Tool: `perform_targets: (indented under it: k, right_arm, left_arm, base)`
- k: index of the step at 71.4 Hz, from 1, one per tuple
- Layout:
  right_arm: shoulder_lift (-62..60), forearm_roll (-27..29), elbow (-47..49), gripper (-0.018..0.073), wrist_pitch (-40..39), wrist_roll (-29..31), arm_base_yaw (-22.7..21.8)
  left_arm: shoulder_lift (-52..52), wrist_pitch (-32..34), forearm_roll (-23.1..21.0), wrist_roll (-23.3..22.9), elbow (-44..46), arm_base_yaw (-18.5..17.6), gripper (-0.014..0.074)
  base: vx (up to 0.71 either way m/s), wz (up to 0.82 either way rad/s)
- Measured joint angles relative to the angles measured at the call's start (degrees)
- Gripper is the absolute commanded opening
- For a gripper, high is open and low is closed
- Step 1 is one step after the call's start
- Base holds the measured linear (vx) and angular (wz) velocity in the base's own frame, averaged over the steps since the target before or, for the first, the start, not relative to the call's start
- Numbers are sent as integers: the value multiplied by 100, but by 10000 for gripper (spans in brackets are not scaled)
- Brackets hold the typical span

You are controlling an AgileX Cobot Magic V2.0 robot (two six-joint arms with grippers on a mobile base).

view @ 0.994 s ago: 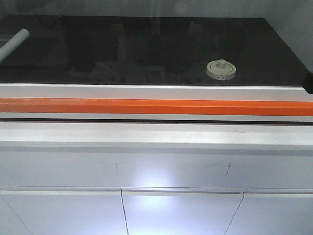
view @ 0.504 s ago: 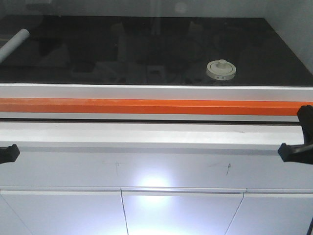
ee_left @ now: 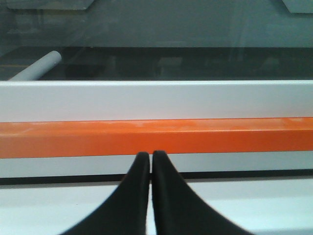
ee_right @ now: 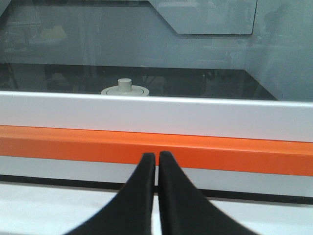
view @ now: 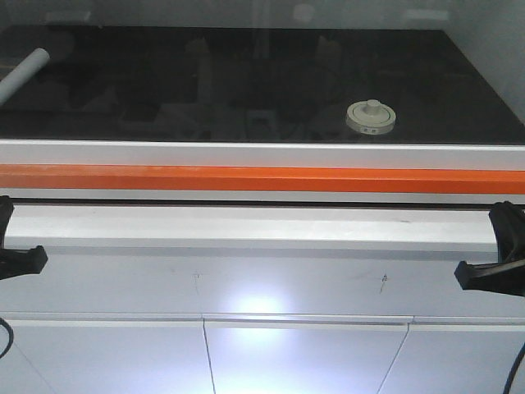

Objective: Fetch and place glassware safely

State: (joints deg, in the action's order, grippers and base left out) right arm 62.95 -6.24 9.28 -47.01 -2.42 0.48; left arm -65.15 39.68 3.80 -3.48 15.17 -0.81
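At the far left, a grey-white tube [view: 23,72] lay slanted on the black worktop [view: 246,90], its end running out of the front view. Below it, at the left edge, the left gripper [ee_left: 150,156] hung in front of the white ledge [view: 262,226]. In its wrist view the two black fingers [ee_left: 137,196] were pressed together with nothing between them, and their tips lined up with the lower edge of the orange strip [view: 262,178]. That strip ran the full width of the unit between two white bands, with pale cabinet doors [view: 303,357] beneath. Right of centre on the black worktop, near its front edge and just behind the upper white band, stood a round cream object. It was upright, with its central knob on top, and its body was hard to make out against the dark surface. It stood well apart from both grippers. At the right edge, the right gripper [ee_right: 157,156] hung level with the ledge. Its fingers were closed to a thin slit and held nothing, and the object's knob showed above the white band, slightly to the left of them.
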Motion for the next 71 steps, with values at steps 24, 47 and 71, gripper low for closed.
perform_targets:
  k: [24, 47, 71]
  right_arm:
    - [1841, 0, 59, -1, -1559, 20, 0]
    - [3021, 0, 487, -1, -1792, 159, 0]
    - [3417, 0, 951, -1, -1821, 359, 0]
  left_arm:
    - [-144, 242, 289, 0, 0, 0, -7]
    - [-150, 294, 295, 0, 0, 0, -7]
    - [-150, 294, 295, 0, 0, 0, -7]
  base:
    - [0, 0]
    - [0, 0]
    - [0, 0]
